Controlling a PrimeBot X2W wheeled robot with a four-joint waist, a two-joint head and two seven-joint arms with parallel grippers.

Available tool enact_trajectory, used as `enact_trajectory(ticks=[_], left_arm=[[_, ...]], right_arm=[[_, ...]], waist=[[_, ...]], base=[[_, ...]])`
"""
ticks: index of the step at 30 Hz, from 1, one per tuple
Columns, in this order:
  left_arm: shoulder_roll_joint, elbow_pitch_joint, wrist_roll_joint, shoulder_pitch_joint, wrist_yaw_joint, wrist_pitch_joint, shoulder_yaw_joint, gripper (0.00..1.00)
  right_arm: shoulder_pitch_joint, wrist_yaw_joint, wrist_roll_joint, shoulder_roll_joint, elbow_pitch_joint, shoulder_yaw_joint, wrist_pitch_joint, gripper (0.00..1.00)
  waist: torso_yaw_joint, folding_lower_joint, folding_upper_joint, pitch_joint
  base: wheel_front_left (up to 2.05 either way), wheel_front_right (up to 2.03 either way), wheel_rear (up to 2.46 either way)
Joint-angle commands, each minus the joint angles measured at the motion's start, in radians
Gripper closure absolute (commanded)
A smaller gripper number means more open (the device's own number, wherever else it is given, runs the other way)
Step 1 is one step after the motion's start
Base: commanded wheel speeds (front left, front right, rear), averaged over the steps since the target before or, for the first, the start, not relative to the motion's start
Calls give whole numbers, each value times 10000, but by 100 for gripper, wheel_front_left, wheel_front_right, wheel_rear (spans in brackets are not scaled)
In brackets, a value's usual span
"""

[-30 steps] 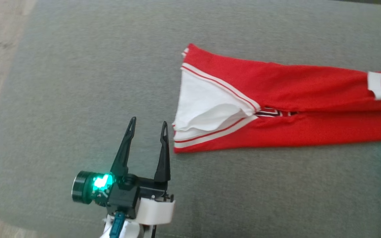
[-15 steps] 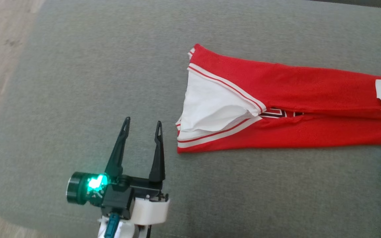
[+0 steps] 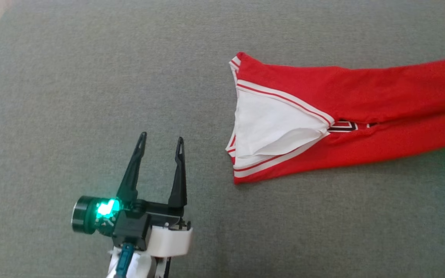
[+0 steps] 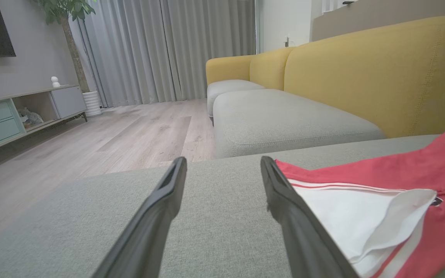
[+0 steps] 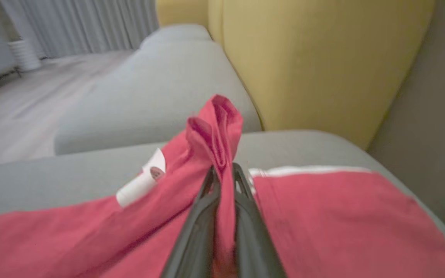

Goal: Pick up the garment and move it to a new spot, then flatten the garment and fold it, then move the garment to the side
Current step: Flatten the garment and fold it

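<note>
Garment [image 3: 361,112]: flat on seat cushion [image 3: 91,77], right half of head view, runs off right edge; wide end faces left, inner layer showing there.
Left end effector [image 3: 160,136]: lower left of head view, over bare cushion; left of garment's wide end and nearer the robot, apart from it; nothing betw. fingers.
Right end effector [image 5: 224,168]: on garment's right part; a fold pinched betw. its fingers, standing above the rest of the cloth.
Tag [image 5: 142,183]: on garment, just left of pinched fold in right wrist view.
Backrest [image 4: 361,73]: behind cushion, far side.
2nd cushion [image 4: 284,119]: beyond the first, in front of backrest.
Floor [image 4: 110,135]: left of both cushions.
Cabinet [image 4: 14,112]: on floor, far left, against wall.
Curtain [image 4: 168,50]: behind floor, far end of room.
</note>
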Motion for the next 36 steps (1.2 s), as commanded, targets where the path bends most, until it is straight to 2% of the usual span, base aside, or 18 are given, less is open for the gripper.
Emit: enact_trajectory(ticks=[1,7,11,16,22,23,25,26,27,28,32,36], left_arm=[[-19,-261,140,-22,-21,-49,414,0],[-133,-150,194,-21,-239,-49,569,0],[-220,-128,226,-49,-361,-49,663,0],[-348,-86,262,-47,-473,-49,693,0],[-482,-17,273,-100,-580,-49,678,0],[-515,2,273,-125,-607,-49,675,0],[-542,16,271,-136,-611,-49,690,0],[-542,16,271,-136,-611,-49,690,0],[-553,22,271,-136,-614,-49,696,0],[-563,34,268,-133,-619,-49,700,0],[-594,110,257,-85,-629,-49,725,0],[-609,198,257,-7,-670,-49,805,0]], right_arm=[[4,-9,-134,-175,-741,271,48,100],[41,-9,-610,1325,-3838,1454,1041,100],[22,-9,-805,2420,-4848,2430,1435,100],[-95,-9,-1001,3361,-4857,3925,1617,100],[-277,-9,-1312,3632,-3759,5280,1291,100],[-302,-9,-1011,3640,-3383,5650,1084,95],[-351,-9,-581,3643,-3087,6019,785,57],[-351,-9,-581,3643,-3087,6019,785,57],[-386,-9,-336,3644,-2975,6159,566,16],[-409,-9,-69,3645,-2859,6259,360,0],[-563,-9,580,3646,-2517,6489,-280,0],[-724,-9,351,3646,-2406,6130,-773,0]], waist=[[-75,-1,0,-28],[-81,-1,0,-69],[150,-1,0,-60],[457,-1,0,13],[834,-1,0,142],[947,-1,0,177],[1013,-1,0,193],[1013,-1,0,193],[1036,-1,0,195],[1059,-1,0,186],[1044,-1,0,66],[870,-1,0,-174]], base=[[0,0,0],[0,0,0],[0,0,0],[0,0,0],[0,0,0],[0,0,0],[0,0,0],[0,0,0],[0,0,0],[0,0,0],[0,0,0],[0,0,0]])
